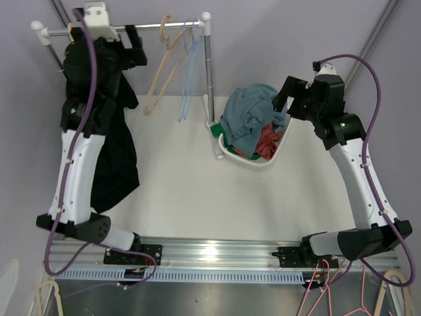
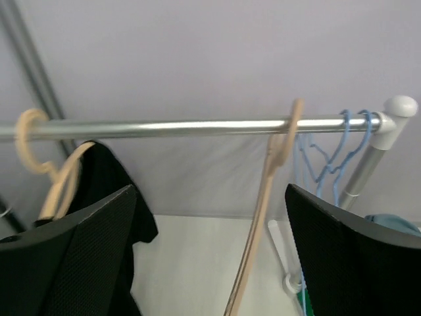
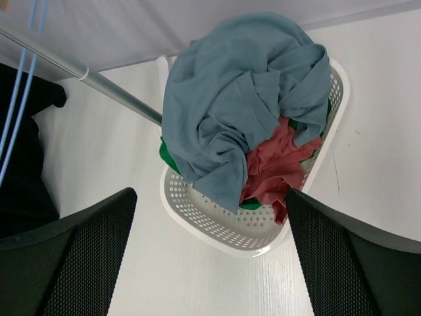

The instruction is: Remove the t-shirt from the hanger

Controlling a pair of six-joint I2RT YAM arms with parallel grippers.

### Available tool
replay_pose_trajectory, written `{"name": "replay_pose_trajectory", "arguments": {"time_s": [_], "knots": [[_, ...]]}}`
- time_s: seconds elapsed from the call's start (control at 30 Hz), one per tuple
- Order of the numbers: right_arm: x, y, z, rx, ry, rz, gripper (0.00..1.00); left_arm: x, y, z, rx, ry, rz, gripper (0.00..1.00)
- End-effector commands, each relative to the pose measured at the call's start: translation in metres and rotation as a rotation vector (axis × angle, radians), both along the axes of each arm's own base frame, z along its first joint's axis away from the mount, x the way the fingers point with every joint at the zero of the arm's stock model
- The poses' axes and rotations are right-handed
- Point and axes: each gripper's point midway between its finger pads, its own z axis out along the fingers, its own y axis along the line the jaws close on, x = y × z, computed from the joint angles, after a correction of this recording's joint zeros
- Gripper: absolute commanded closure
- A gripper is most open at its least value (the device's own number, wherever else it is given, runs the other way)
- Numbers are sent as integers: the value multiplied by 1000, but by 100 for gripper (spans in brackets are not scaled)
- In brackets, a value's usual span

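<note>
At the far left corner of the white worktop (image 1: 197, 191), a black t-shirt (image 1: 115, 164) hangs from a beige plastic hanger (image 2: 59, 184) hooked over the left end of a silver metal rail (image 2: 171, 126), its hem drooping toward the worktop's left edge. The left arm is raised in front of the garment, and the left end effector (image 2: 210, 217) sits just below the rail with its two black fingers wide apart, gripping nothing; the shirt's shoulder lies just beside the left finger in the wrist view. Farther right along the rail, an empty beige hanger (image 2: 263, 204) dangles by itself, and a cluster of thin blue wire hangers (image 2: 343, 131) hangs next to the white end cap at the rail's right end, near the middle of the far edge. Just beside the foot of that right post stands a white perforated plastic basket (image 3: 217, 227), heaped with a crumpled blue-grey garment (image 3: 237, 105) over a red cloth (image 3: 276, 164) and a glimpse of green fabric (image 3: 168, 155). Toward the worktop's right edge, the right end effector (image 3: 210, 197) hovers above the basket, fingers spread and empty, well apart from the t-shirt.
</note>
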Motion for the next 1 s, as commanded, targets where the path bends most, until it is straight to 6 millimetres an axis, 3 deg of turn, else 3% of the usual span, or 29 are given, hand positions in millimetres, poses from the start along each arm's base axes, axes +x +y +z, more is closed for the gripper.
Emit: {"name": "replay_pose_trajectory", "arguments": {"time_s": [0.0, 0.17, 0.3, 0.43, 0.53, 0.77, 0.97], "knots": [[-3, 3, 29, -5, -61, 38, 1, -12, 28, -12, -59, 13, 12, 1], [-4, 3, 35, -4, -75, 44, 1, -14, 81, -29, -110, 78, 121, 0], [-6, 16, 32, 34, -72, 103, 0, -5, 120, -38, -123, 100, 224, 1], [-15, 24, 23, 65, -73, 127, 1, 12, 133, -34, -143, 121, 239, 1], [-19, 27, 9, 48, -46, 135, 1, 13, 144, -29, -121, 127, 279, 0], [-24, 30, -21, 43, -4, 150, 0, 27, 167, -45, -136, 152, 292, 0], [-22, 34, -33, 46, 10, 166, 1, 41, 175, -42, -124, 144, 307, 1]]}}
